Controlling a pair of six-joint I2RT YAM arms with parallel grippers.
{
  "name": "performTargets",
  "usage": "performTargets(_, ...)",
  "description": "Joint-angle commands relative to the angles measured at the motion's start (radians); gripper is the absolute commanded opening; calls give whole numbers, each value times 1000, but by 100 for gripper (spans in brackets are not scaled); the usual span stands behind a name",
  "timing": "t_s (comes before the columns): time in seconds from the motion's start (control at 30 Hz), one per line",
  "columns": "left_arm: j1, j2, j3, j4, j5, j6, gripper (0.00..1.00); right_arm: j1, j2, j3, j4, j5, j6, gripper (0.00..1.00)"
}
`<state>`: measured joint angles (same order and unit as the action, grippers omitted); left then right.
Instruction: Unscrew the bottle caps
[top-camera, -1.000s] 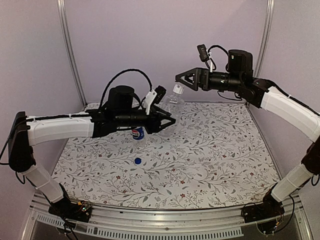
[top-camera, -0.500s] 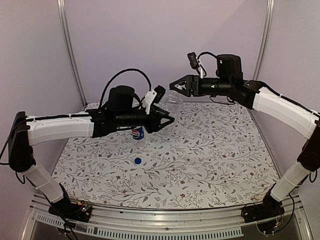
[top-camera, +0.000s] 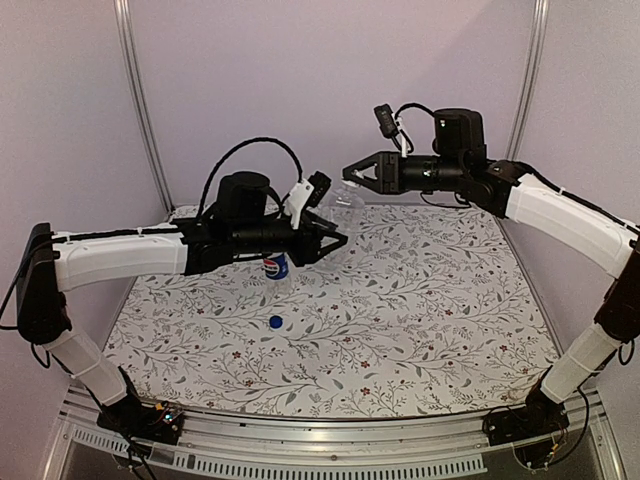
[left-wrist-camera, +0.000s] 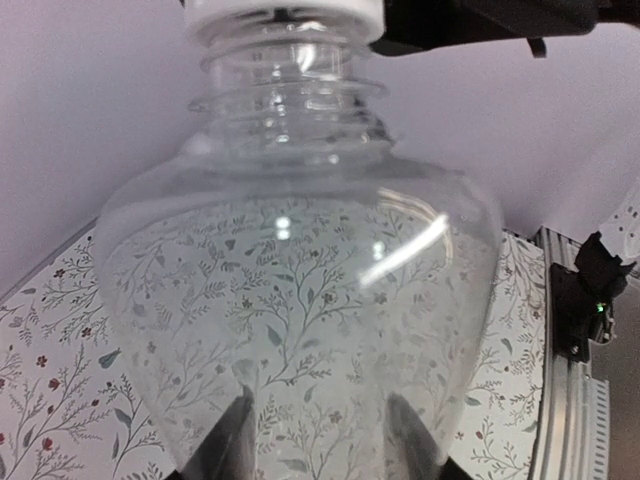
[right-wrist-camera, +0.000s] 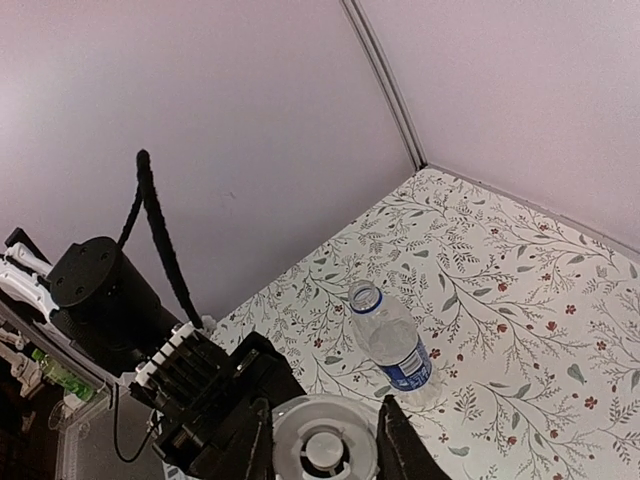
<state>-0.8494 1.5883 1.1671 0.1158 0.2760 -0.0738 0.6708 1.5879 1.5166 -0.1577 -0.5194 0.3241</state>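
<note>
My left gripper (top-camera: 335, 238) is shut on the plain clear bottle (top-camera: 345, 208), holding it up above the table. In the left wrist view the bottle (left-wrist-camera: 300, 300) fills the frame, and my left gripper (left-wrist-camera: 320, 445) shows through its wall at the bottom. The white cap (left-wrist-camera: 285, 12) sits on the bottle's neck. My right gripper (top-camera: 350, 176) is shut on the white cap (right-wrist-camera: 325, 450), one finger on each side. The Pepsi bottle (top-camera: 277, 266) (right-wrist-camera: 395, 345) stands on the table with an open neck. A blue cap (top-camera: 275, 322) lies loose in front of it.
The floral table mat (top-camera: 420, 320) covers the table. Purple walls with metal posts (top-camera: 140, 110) close in the back and sides. An aluminium rail (top-camera: 330, 440) runs along the near edge.
My right gripper has moved left and down onto the white cap and shut on it. The left arm and the bottle it holds have stayed in place.
</note>
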Motion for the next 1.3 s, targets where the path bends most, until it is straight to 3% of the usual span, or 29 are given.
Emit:
performTargets(0.0, -11, -26, 32, 6, 42, 22, 21, -2, -14, 8, 17, -81, -82, 17)
performTargets(0.13, -2, -36, 27, 32, 183, 24, 21, -32, -40, -5, 24, -244, -224, 11)
performTargets(0.33, 24, -38, -16, 186, 654, -31, 24, -70, -72, -38, 19, -594, -450, 13)
performTargets(0.43, 24, -25, -23, 230, 752, -70, 25, -86, -49, -15, 18, -769, -480, 14)
performTargets(0.57, 24, -5, -17, 234, 791, -84, 24, -93, -9, 15, 12, -860, -479, 14)
performTargets(1.27, 24, 12, -17, 234, 799, -82, 23, -100, -25, 12, 110, -957, -389, 14)
